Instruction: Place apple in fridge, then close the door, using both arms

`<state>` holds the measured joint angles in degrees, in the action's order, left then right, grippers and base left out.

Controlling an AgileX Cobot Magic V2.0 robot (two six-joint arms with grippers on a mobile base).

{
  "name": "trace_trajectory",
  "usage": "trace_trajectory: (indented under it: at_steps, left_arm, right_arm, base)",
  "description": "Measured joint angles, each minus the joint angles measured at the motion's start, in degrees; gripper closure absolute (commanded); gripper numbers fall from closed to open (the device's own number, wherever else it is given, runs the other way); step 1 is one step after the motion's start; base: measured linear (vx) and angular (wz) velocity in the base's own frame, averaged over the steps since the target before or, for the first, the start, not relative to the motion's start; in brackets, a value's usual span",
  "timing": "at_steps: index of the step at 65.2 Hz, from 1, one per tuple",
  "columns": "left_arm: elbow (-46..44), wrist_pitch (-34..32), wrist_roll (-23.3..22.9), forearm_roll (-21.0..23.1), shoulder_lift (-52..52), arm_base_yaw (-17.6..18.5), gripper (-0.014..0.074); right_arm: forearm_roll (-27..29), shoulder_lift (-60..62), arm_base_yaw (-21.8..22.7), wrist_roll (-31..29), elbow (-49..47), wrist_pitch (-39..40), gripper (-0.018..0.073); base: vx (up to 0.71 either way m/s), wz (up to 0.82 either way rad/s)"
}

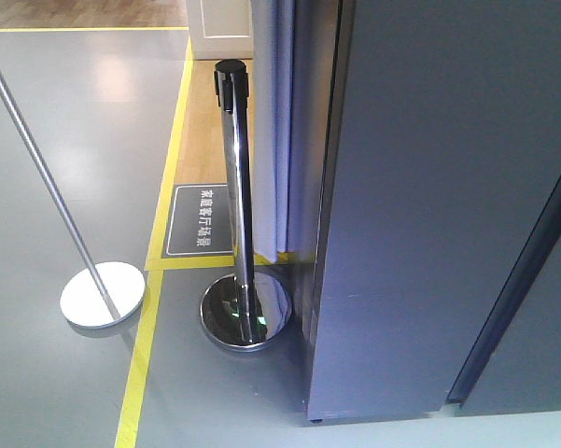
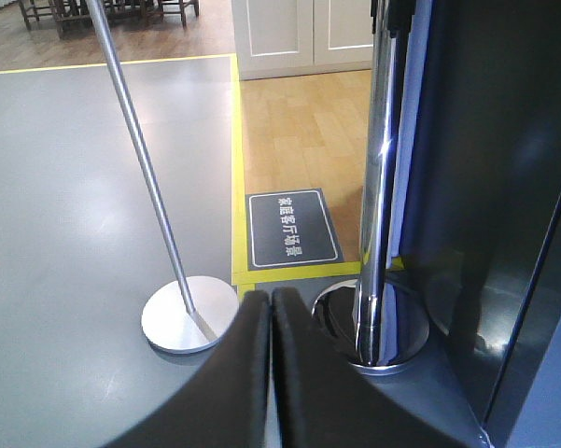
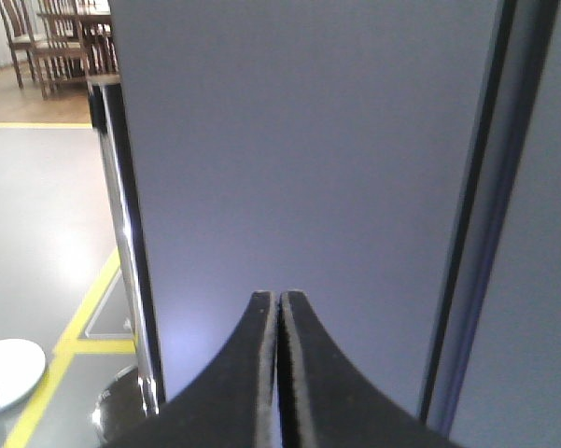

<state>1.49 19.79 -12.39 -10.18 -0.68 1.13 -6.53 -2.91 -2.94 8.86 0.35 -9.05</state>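
The fridge (image 1: 429,187) fills the right side of the front view, tall and dark grey, showing only outer faces. A dark seam (image 1: 513,280) runs between a wide door panel (image 3: 308,168) and a narrower panel (image 3: 541,280). No white inside shows, and I cannot tell which panel is the task's door. The apple is out of view. My left gripper (image 2: 269,297) is shut with nothing between its black fingers, high over the grey floor. My right gripper (image 3: 278,297) is shut and empty, pointing at the wide panel from close by.
A chrome stanchion (image 1: 238,187) with a black top and a round mirrored base (image 1: 245,313) stands just left of the fridge. A thin slanted pole (image 1: 37,159) on a white disc base (image 1: 101,295) stands further left. Yellow floor tape (image 1: 149,327) and a dark floor sign (image 1: 199,220) lie between.
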Motion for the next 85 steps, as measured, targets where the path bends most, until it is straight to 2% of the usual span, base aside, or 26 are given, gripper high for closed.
trace_trajectory:
  at_steps: [19,85]
  left_arm:
    - [0.0,0.1,0.0,0.0,0.0,0.0,0.0602]
    - [0.0,0.3,0.0,0.0,0.0,0.0,0.0602]
  right_arm:
    - [0.0,3.5,0.0,0.0,1.2,-6.5,0.0568]
    - [0.0,3.5,0.0,0.0,1.2,-6.5,0.0568]
  base:
    - [0.0,0.0]
    - [0.0,0.0]
